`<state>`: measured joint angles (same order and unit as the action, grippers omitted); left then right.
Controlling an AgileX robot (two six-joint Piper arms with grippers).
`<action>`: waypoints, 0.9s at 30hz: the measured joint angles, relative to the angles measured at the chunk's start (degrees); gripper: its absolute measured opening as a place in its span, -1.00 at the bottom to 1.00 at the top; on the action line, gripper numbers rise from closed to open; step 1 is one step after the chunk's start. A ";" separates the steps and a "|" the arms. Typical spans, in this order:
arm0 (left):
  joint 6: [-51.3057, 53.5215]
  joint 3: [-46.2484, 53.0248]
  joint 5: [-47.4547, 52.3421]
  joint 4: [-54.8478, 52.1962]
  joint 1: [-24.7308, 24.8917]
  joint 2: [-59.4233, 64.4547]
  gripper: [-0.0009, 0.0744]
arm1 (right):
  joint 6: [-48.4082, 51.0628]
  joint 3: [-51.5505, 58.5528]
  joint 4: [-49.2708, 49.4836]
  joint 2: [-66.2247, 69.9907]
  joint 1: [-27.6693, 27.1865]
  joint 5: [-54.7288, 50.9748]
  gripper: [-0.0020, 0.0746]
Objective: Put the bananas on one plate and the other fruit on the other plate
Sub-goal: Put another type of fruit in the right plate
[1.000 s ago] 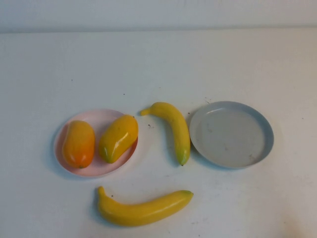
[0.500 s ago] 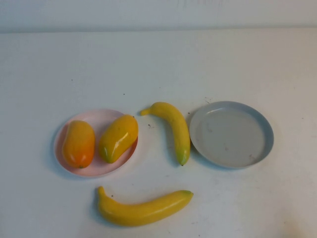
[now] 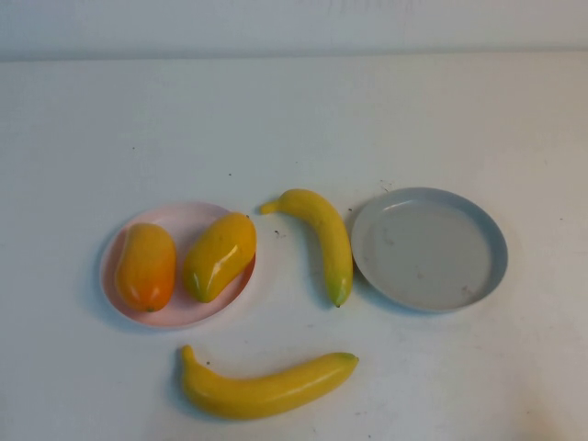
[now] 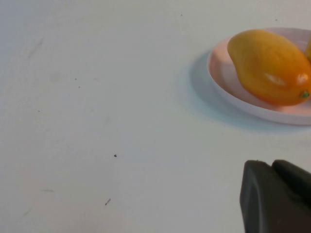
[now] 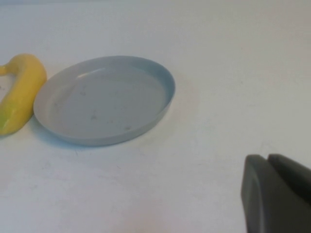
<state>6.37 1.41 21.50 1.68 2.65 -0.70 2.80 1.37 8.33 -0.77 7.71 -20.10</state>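
— Bananas (image 3: 322, 241) (image 3: 265, 385): where?
— Both on the table (image 3: 294, 119). One lies beside the grey plate (image 3: 491, 266) at its nine o'clock, long axis near twelve-to-six; the other crosswise at six o'clock of the pink plate (image 3: 179, 317), which holds both mangoes (image 3: 145, 265) (image 3: 219, 254).
— Nearer arm?
— Right, I'd judge. Right gripper (image 5: 272, 194) and left gripper (image 4: 272, 194) are closed, empty, near their plates.
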 joint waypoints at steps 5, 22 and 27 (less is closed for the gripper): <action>0.00 0.00 0.00 0.00 0.00 0.00 -0.97 | 0.00 0.00 7.20 0.00 0.00 7.32 -0.99; 0.00 0.00 0.00 0.00 0.00 0.00 -0.97 | -0.96 -8.28 29.87 4.14 0.00 7.05 -0.99; 0.00 0.00 0.00 0.00 0.00 0.00 -0.97 | 3.12 -19.21 29.86 16.80 0.00 -8.15 -0.99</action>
<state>6.37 1.41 21.50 1.68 2.65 -0.70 5.93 -17.85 38.19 16.03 7.71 -28.25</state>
